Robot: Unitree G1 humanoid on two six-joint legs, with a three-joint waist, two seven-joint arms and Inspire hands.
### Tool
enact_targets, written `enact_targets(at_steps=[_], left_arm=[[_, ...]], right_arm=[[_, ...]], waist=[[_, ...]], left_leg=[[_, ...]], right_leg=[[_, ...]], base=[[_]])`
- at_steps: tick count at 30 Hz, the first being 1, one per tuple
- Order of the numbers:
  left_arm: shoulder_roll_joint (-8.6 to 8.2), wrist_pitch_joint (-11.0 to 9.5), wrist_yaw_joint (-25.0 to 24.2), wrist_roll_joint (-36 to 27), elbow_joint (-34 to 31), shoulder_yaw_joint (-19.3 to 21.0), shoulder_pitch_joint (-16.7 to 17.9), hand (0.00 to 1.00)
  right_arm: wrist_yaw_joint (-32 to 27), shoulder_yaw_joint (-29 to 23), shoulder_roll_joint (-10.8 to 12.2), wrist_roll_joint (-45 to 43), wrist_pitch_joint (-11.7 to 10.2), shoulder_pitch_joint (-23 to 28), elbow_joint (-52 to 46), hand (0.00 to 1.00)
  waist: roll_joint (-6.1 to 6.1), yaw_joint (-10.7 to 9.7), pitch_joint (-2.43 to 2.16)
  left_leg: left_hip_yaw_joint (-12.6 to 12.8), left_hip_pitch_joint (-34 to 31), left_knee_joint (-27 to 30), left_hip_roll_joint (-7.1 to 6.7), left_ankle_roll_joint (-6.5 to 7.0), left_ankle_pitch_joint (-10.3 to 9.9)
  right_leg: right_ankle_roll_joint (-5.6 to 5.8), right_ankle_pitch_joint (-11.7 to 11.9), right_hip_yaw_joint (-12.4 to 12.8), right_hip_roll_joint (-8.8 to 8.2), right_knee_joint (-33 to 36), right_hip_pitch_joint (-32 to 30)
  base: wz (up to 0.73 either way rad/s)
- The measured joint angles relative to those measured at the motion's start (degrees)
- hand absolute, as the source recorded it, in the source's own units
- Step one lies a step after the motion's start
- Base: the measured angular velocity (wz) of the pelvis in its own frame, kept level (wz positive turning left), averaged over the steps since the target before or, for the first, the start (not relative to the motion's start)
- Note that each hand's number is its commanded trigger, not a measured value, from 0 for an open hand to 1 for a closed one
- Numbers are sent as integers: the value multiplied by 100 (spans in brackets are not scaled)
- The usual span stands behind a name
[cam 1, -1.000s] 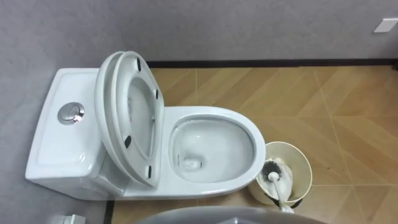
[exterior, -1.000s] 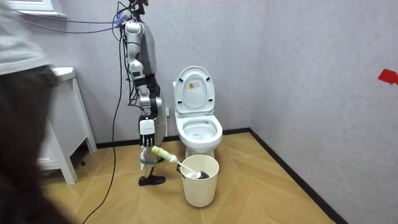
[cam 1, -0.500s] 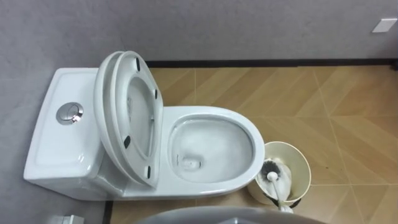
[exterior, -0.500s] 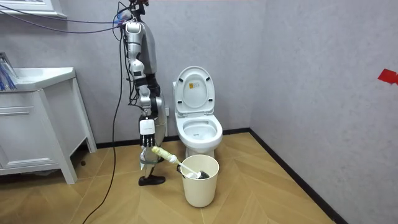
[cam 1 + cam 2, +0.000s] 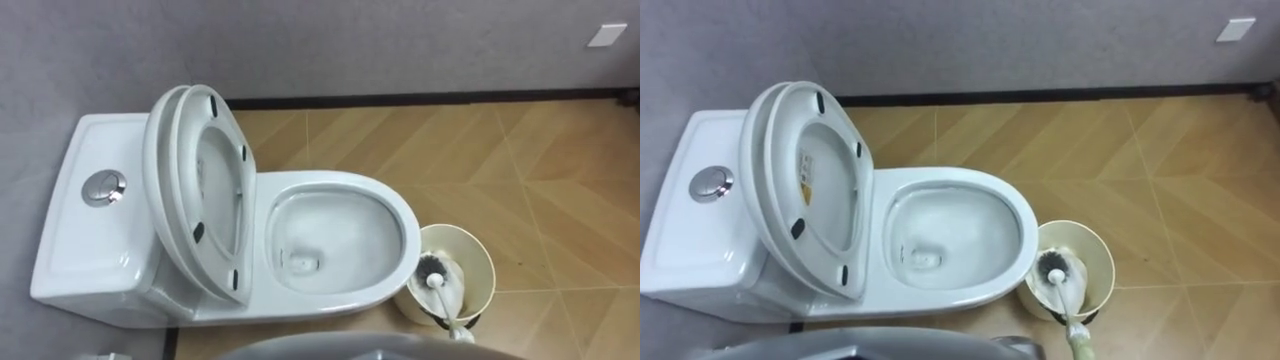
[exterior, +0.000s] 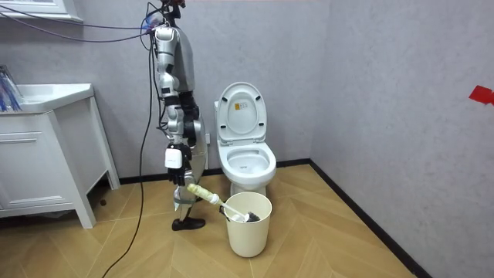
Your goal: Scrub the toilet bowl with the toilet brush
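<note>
While the robot is standing beside the toilet (image 5: 105, 235) with the seat (image 5: 172, 195) raised, the brush (image 5: 1058, 283) is resting head-down in the bin (image 5: 482, 265) just beside the bowl (image 5: 398, 215), its handle slanting up toward the right hand (image 6: 175, 158). Those fingers are not yet gripping the handle. The pickup step is judged to be running; the next move is calling for a reach to the handle and a grip on it, then a lift clear of the bin rim, then a swing into the bowl.

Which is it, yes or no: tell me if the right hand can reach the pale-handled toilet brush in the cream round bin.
Probably yes. The pale-handled toilet brush leans out of the cream round bin, its handle pointing up toward the right hand hanging close above; nothing stands between them.
</note>
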Motion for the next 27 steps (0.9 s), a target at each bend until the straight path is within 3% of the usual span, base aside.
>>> enact_targets(at_steps=[6, 9, 13, 15, 19, 23, 27], left_arm=[[37, -78, 115, -2, -207, 282, 3, 0], [133, -137, 138, -6, -220, 280, -34, 0], [201, -298, 215, -25, -239, 257, -184, 0], [201, -359, 262, -132, -240, 255, -287, 0], [203, -580, 522, -416, -186, 185, -539, 0], [195, -864, 784, -747, -130, -159, -824, 0], [196, -1004, 891, -1002, -122, -365, -1034, 0]], right_arm=[[-252, -150, -108, 622, -108, -37, -336, 0], [-502, -149, -192, 836, -268, -160, -661, 0], [-719, -75, -215, 796, -486, -476, -826, 0], [-752, -16, -213, 691, -507, -664, -840, 0], [-1015, 220, -216, 370, -712, -885, -841, 0], [-1326, 537, -278, 75, -892, -1125, -778, 0], [-1342, 818, -297, -66, -978, -1395, -526, 0]], waist=[[-42, 52, -4], [-40, 60, -13], [-23, 66, -37], [-19, 83, -71], [10, 194, -52], [160, 246, 16], [234, 275, 23]], left_leg=[[5, -245, 22, 15, 1, 0], [6, -368, 41, 19, 4, 2], [-14, -707, 210, 25, 4, 2], [-16, -868, 244, 33, 4, 2], [-134, -1311, 475, 36, 6, 3], [-307, -1832, 676, 34, 7, 3], [-410, -2285, 842, 29, 43, 25]], right_leg=[[5, 38, 35, 23, 38, -272], [-4, 79, 40, 27, 47, -393], [-6, 139, -51, 13, 45, -607], [-7, 152, -94, 13, 65, -743], [-11, 172, -217, -4, 174, -1075], [-12, 174, -424, -34, 381, -1509], [-13, 174, -518, -55, 575, -1936]], base=[[-2], [-4], [9], [11], [12], [18], [11]])
